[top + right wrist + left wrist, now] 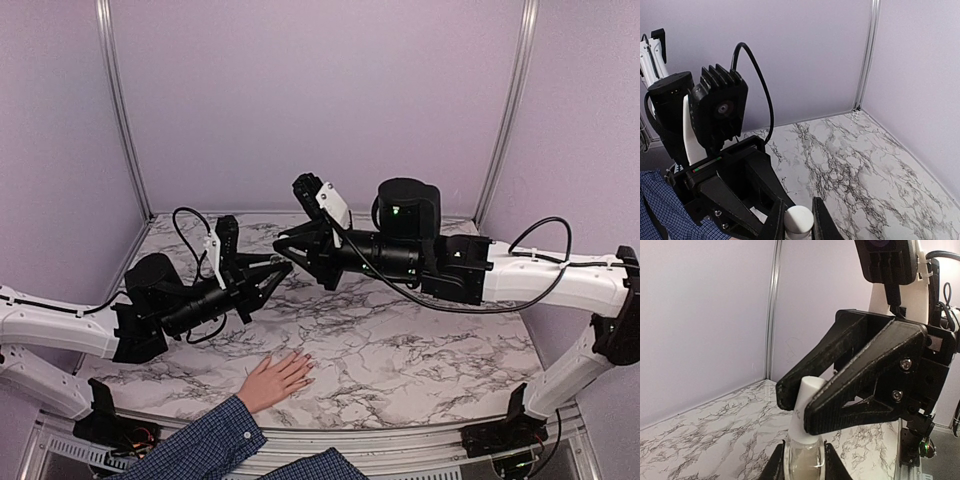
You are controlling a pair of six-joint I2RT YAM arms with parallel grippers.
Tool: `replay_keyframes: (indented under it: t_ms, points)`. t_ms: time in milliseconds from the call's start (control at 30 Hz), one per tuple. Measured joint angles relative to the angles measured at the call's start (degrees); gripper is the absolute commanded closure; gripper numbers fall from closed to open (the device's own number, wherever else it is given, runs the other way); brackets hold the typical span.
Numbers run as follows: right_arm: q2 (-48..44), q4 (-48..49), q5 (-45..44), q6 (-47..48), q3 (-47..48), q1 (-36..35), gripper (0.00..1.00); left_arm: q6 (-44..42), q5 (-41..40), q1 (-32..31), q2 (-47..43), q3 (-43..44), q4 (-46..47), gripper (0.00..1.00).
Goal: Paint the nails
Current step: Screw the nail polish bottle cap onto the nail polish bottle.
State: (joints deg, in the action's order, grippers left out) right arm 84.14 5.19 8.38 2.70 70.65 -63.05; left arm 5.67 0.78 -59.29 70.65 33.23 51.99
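Above the marble table (420,350), left jaws clamp the bottle (802,462); right jaws clamp its white cap (807,387).

This was a robotics lab cell. Lilac panels (320,100) and aluminium posts (121,110) enclosed a marble-patterned tabletop (420,350), with a left arm (55,325) and right arm (555,280) mounted at its edge.

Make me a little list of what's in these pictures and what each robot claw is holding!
left gripper: shut on the bottle, gripping its body
right gripper: shut on the white cap of that bottle
bottle: small and clear, held up off the marble table between both grippers
hand: flat on the table near the front edge, apart from both grippers
nails: too small to tell if painted
sleeve: blue plaid
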Motion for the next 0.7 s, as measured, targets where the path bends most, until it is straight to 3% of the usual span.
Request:
replay_keyframes:
  t_ms: [167, 400, 700]
  points:
    - [1.0, 0.6, -2.9, -2.3, 0.0, 0.0, 0.93, 0.4, -2.6, 0.0, 1.4, 0.0, 0.5, 1.0]
    - [0.6, 0.1, -2.0, -3.4, -0.4, 0.2, 0.53, -0.3, -2.2, 0.1, 2.4, 0.3, 2.3, 1.0]
    - [-6.7, -0.2, 6.4, 0.9, -4.9, 0.2, 0.34, 0.9, 3.3, 1.9, 2.4, 0.7, 5.1, 1.0]
